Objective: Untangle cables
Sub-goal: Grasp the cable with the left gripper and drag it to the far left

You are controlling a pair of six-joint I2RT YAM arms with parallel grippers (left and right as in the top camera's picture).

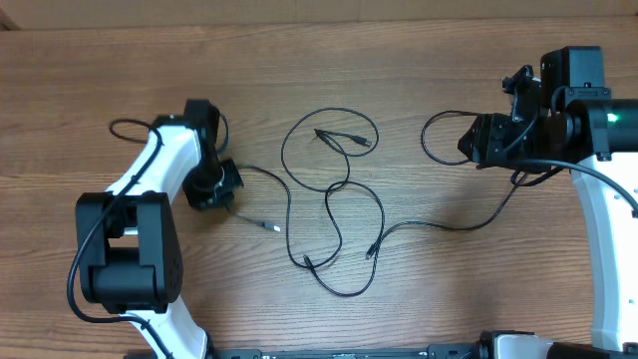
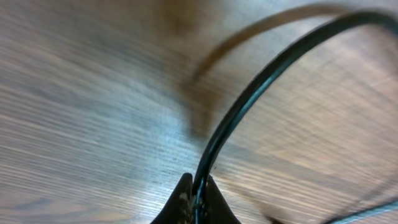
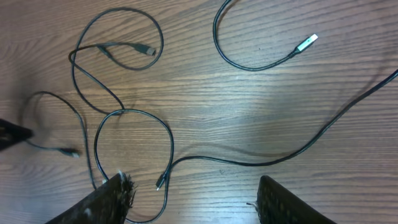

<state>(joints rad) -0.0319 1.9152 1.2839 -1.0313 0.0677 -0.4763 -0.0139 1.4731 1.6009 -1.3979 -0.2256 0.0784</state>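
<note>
Left gripper [image 2: 199, 190]: I see its fingers clamped together on one thin black cord, pinched right at the tips.
Held cable [image 2: 236, 106]: glossy black. It leaves the left fingertips and arcs away to the right in the wrist view, with its shadow falling apart from it on the wood. The view is too blurred for finer detail.
Silver plug [image 1: 271, 227]: it lies on the table just beyond the left gripper, at the end of a short run of cord leading out from it.
Right gripper [image 3: 193, 186]: fingers spread wide with nothing between the pads.
Cables [image 1: 334, 187]: thin black cords in loose, overlapping loops between the two grippers, crossing at several places ahead of the right fingers. One small plug end lies just ahead of the gap between those fingers. Another loop sits close beside the right gripper in the overhead view, and I cannot tell whether it touches.
Table [image 1: 100, 70]: brown wood grain.
Markings: any lettering is too small or blurred for me to read. A green light [image 1: 610, 120] glows on the right arm.
</note>
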